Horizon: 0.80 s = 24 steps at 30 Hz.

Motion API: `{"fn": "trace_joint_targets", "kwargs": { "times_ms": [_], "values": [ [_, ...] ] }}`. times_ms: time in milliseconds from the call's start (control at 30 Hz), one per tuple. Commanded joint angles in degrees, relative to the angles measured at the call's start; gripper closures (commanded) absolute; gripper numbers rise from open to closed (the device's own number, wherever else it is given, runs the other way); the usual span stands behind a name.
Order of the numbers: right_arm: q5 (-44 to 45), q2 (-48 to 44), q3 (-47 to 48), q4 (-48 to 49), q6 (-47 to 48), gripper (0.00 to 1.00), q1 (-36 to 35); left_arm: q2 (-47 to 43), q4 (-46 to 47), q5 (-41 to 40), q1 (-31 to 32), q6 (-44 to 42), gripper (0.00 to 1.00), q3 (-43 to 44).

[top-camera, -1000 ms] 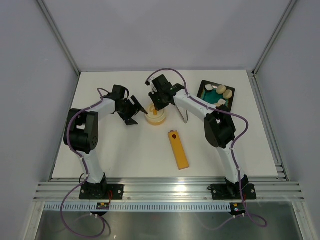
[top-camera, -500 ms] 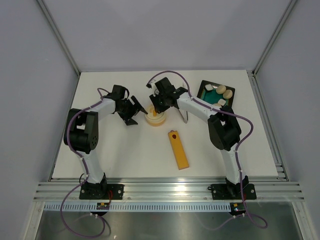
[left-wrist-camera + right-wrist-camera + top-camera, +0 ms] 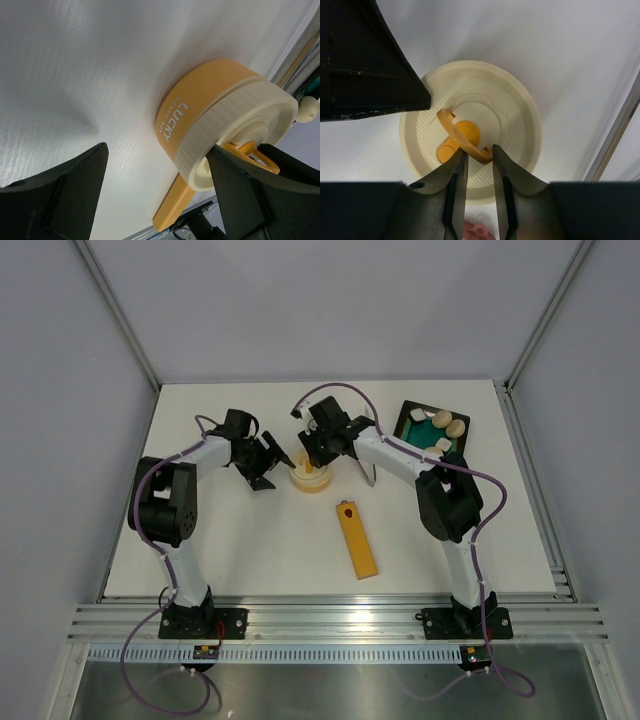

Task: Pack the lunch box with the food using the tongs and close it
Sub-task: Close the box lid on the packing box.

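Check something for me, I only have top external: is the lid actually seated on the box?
Observer: Yes. Left wrist shows the lid sitting level on the box.
Operator: Right gripper holding anything?
Observer: Right wrist shows the right gripper at but not yet pinching the lid's orange ring, which is tipped up.
Operator: Left?
Observer: The left gripper is wide open with the box partly between its fingers. One finger is clearly off the box.

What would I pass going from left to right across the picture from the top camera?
left gripper → lunch box → orange-yellow bar → black tray
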<state>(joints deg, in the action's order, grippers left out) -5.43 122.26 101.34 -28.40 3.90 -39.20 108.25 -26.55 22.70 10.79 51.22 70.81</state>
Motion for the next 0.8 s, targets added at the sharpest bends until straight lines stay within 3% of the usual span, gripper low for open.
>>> {"fn": "trace_joint_targets", "kwargs": {
  "times_ms": [0,767],
  "values": [
    [-0.37,-2.37,1.84,0.19,1.81,0.67,-1.93,1.27,-1.49,-2.04,-0.33,-0.68,0.17,1.62],
    [1.47,-2.47,3.16,0.46,2.51,0.60,-2.81,1.00,-1.93,-2.04,-0.33,-0.86,0.17,2.06]
  ]
}}
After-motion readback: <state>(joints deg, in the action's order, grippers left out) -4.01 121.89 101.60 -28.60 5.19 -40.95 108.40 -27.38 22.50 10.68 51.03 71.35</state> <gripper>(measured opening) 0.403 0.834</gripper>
